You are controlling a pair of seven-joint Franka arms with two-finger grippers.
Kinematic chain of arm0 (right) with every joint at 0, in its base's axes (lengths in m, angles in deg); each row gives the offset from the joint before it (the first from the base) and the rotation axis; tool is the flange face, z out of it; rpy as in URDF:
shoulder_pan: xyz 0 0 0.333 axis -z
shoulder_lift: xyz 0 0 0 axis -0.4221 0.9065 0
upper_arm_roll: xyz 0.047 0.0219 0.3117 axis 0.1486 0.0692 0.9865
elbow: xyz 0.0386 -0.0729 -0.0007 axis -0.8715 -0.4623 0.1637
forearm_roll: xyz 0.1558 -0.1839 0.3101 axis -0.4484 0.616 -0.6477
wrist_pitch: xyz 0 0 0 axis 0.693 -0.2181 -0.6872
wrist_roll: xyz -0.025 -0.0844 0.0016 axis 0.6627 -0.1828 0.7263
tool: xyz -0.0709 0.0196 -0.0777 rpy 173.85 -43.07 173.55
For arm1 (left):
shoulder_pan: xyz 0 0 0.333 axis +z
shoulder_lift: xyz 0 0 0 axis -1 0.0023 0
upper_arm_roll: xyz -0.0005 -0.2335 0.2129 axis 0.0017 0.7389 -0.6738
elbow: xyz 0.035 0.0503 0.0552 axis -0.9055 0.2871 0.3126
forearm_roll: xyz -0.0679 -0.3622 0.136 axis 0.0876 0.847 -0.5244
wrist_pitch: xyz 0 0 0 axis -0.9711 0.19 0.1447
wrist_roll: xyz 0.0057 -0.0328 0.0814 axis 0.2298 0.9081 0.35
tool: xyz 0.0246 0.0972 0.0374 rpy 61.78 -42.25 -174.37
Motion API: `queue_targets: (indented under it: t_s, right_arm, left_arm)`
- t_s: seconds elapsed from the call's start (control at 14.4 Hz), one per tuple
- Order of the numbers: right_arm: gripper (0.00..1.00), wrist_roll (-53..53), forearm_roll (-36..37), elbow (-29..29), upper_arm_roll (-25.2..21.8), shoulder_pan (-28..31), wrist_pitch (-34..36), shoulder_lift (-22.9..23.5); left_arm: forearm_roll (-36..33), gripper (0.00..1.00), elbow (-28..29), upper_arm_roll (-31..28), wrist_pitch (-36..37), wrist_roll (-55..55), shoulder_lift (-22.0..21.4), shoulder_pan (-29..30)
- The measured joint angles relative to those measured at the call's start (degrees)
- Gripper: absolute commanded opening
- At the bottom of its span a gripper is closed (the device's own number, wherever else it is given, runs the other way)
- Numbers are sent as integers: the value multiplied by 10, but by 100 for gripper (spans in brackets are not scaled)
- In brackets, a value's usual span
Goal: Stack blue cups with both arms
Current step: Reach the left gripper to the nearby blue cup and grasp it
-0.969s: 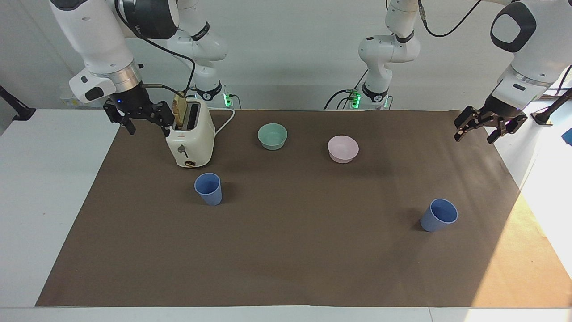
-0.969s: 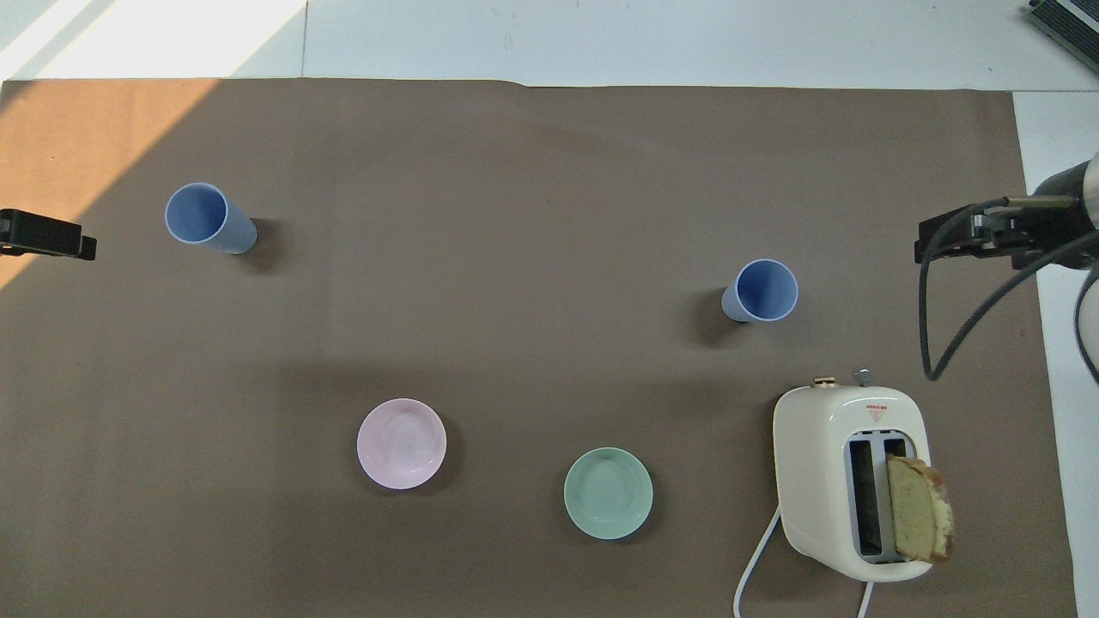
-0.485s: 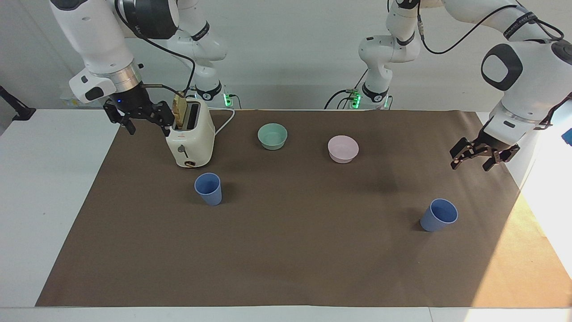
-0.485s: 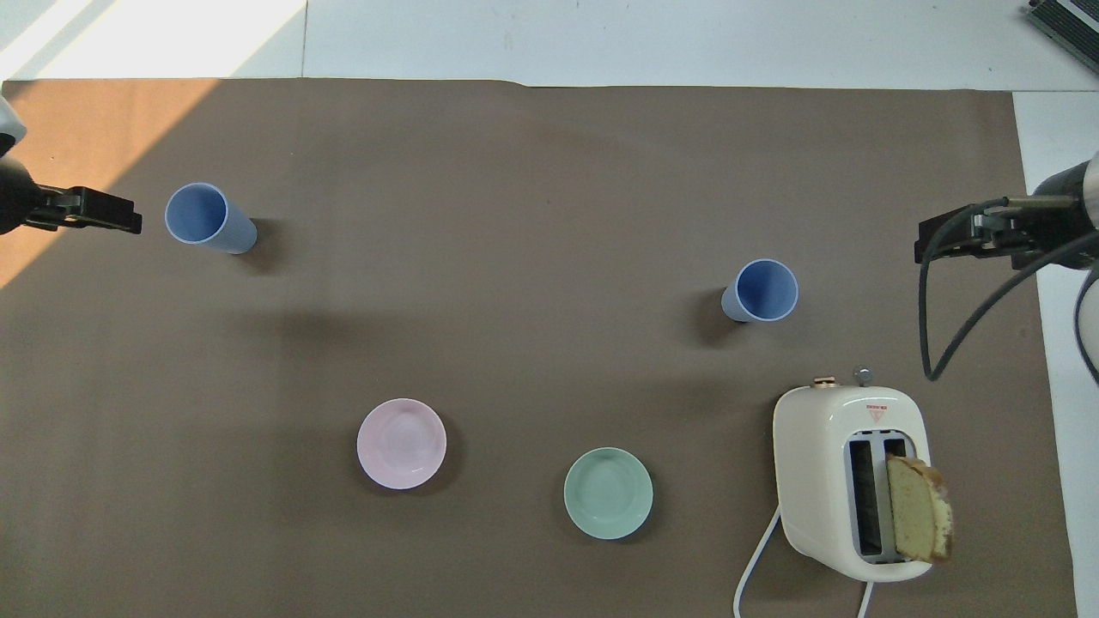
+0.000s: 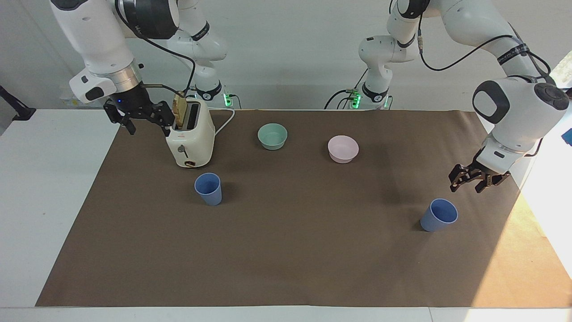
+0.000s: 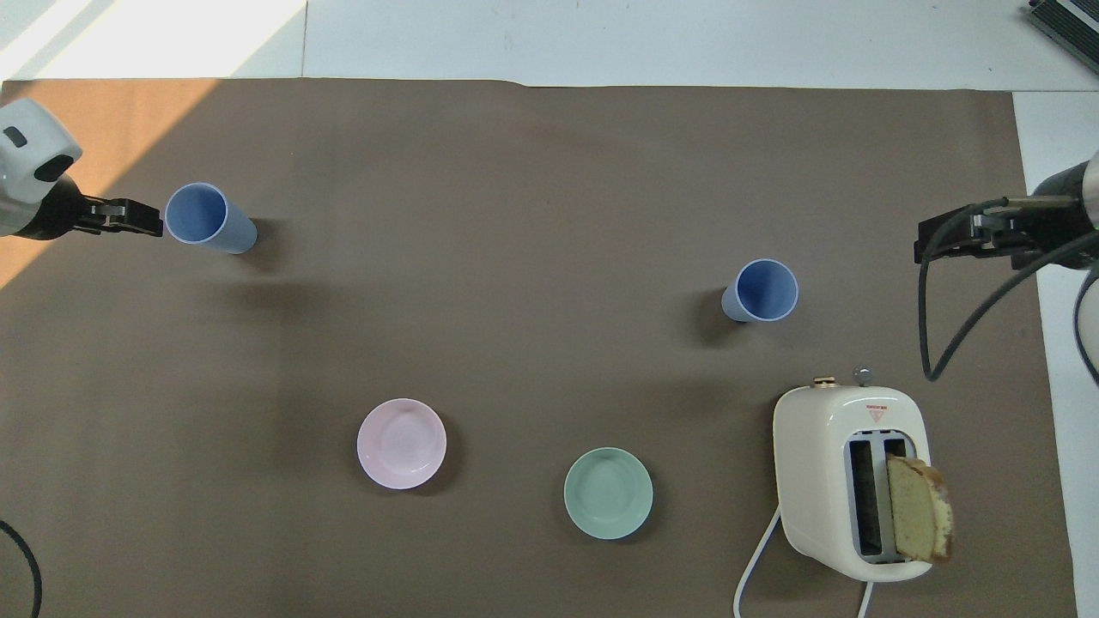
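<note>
The left end effector [image 5: 473, 183] hangs released, holding nothing, just beside the cup [image 5: 439, 215] at the left arm's end of the bench [image 5: 286, 250]. To grasp well, it should straddle the rim squarely and close gently on the wall. The right end effector [image 5: 138, 117] waits released beside the toaster [image 5: 190, 138]; the other cup [image 5: 208, 188] stands near it. Counted: two cups, two bowls, one toaster, one bread slice.

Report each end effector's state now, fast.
Left end effector: open, holding nothing, up in the air beside the blue cup at the left arm's end.
Right end effector: open, holding nothing, waiting beside the toaster.
</note>
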Motion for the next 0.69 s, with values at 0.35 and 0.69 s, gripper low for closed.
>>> queue_targets:
  t_s: [0.35, 0.69]
  right_arm:
    - [100, 2, 0, 0, 1, 0, 0, 0]
    - [100, 6, 0, 0, 1, 0, 0, 0]
  left_arm:
    - [11, 59, 13, 3, -54, 3, 26, 0]
    - [21, 55, 14, 6, -102, 4, 47, 0]
